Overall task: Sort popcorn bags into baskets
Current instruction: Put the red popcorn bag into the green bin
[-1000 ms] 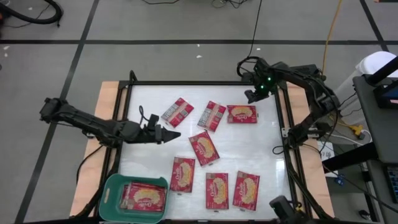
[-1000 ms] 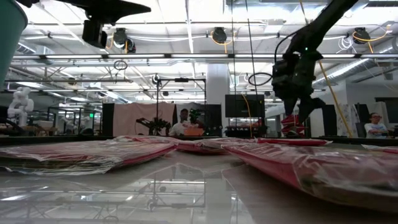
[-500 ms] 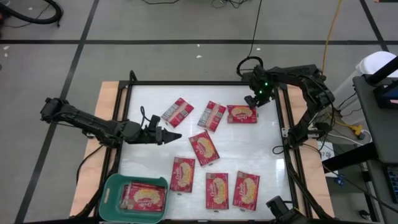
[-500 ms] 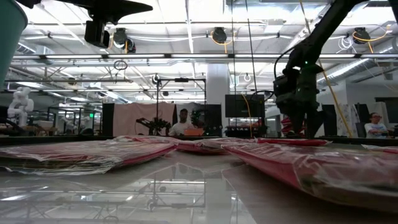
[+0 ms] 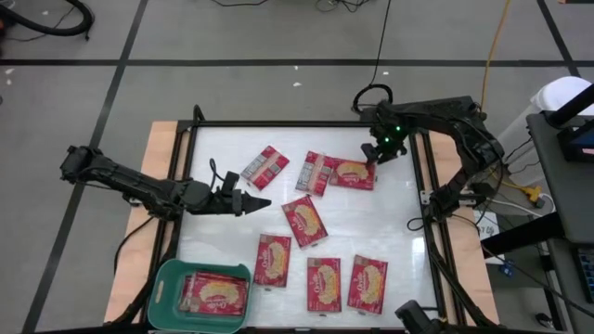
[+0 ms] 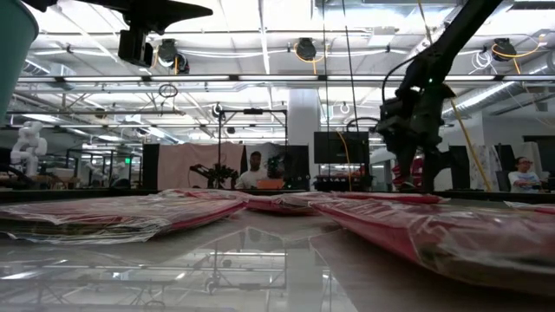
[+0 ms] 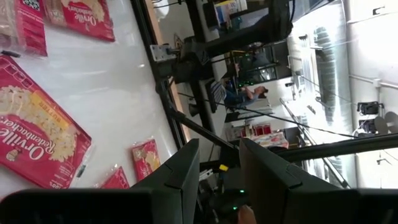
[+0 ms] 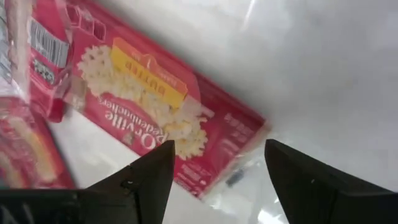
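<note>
Several red popcorn bags lie flat on the white table [image 5: 399, 232], among them one at the far right [image 5: 355, 173] whose left end meets its neighbour [image 5: 316, 172]. My right gripper [image 5: 372, 155] stands open over that bag's right end, slanting down from the far right; it also shows in the low view [image 6: 414, 178]. The teal basket [image 5: 167, 278] sits at the near left corner with bags [image 5: 215, 292] inside. My left gripper [image 5: 263, 202] hovers level over the table's left side, open, nothing between its fingers [image 7: 186, 174]. My right gripper straddles the right end of the far-right bag [image 8: 211, 134] from above, slanting in from the far right. One finger [image 8: 152, 177] is over the bag's printed face, the other [image 8: 298, 180] over bare table. The fingers hide whether a tip touches. The bag lies flat.
More bags lie at the far left [image 5: 264, 167], the middle [image 5: 303, 220] and along the near edge [image 5: 272, 260], [image 5: 323, 283], [image 5: 368, 283]. A black frame [image 5: 429, 186] rims the table. Bare table lies right of the middle bags.
My right gripper has sunk and gone toward the table's near edge, onto the far-right bag's end. That bag has slid left and turned a little, so its left end now meets the neighbouring bag.
</note>
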`<state>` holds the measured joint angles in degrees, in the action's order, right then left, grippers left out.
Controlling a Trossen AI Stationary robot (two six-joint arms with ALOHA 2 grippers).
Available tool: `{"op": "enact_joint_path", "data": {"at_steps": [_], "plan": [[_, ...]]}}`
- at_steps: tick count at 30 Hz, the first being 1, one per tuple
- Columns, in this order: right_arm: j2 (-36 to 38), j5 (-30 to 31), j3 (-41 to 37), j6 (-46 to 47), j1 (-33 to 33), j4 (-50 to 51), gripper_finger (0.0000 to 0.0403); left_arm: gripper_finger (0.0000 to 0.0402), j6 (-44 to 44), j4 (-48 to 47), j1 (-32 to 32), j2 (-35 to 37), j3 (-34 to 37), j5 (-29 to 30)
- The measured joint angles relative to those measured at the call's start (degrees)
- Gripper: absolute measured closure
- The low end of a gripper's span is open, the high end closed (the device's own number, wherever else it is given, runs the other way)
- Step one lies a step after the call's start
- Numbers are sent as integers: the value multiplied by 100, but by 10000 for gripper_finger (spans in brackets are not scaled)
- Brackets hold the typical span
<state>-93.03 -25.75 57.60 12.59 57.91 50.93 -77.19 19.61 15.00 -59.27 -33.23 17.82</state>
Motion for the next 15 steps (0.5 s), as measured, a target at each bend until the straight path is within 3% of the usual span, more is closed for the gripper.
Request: {"op": "enact_joint_path", "data": {"at_steps": [7,12,15], "plan": [[320,1033,-2,-170,-26,-246,161,284,7,-1,0,0,0,-1],[221,463,-232,-117,-17,-813,161,284,-43,4,2,0,-2,-1],[221,433,-509,-120,-84,-933,161,284,-112,20,0,0,-2,0]]}}
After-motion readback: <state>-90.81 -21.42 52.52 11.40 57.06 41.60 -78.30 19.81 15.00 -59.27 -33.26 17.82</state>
